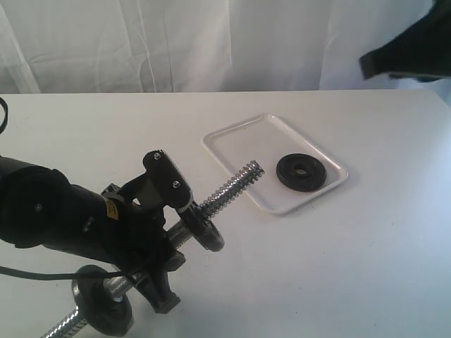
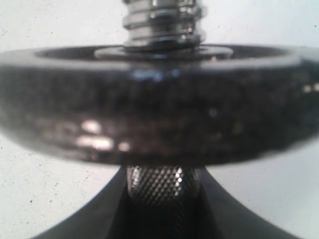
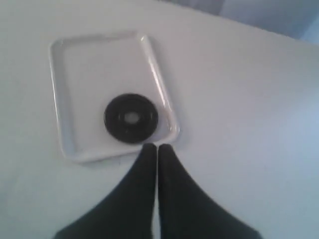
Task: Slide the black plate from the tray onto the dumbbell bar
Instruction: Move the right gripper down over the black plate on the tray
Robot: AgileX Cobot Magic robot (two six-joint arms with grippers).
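Surface [image 1: 366, 267] of plain white carries everything, with the tray [image 1: 236, 141] lying flat near its middle. Dumbbell bar [image 1: 239, 184] comes next in bulk: it is off the surface, gripped at its knurled middle by the left end effector [image 1: 169, 236], tilted so that its bare threaded end rises toward the tray and hangs over the tray's near edge. One mounted disc [image 1: 204, 229] already sits on the bar just ahead of that grasp.

The black plate [image 1: 287, 173] lies flat on the tray, at the end nearer the right arm, its hole facing upward. The bar's long axis runs roughly at the plate, while the plate's hole axis stands upright, so by my reading the plate must be lifted and turned on edge before it can thread on.

The right end effector [image 3: 157, 148] is clenched on nothing. From its wrist camera the plate [image 3: 113, 119] lies just beyond the pinched tips, apart from them, making this the nearer free arm.
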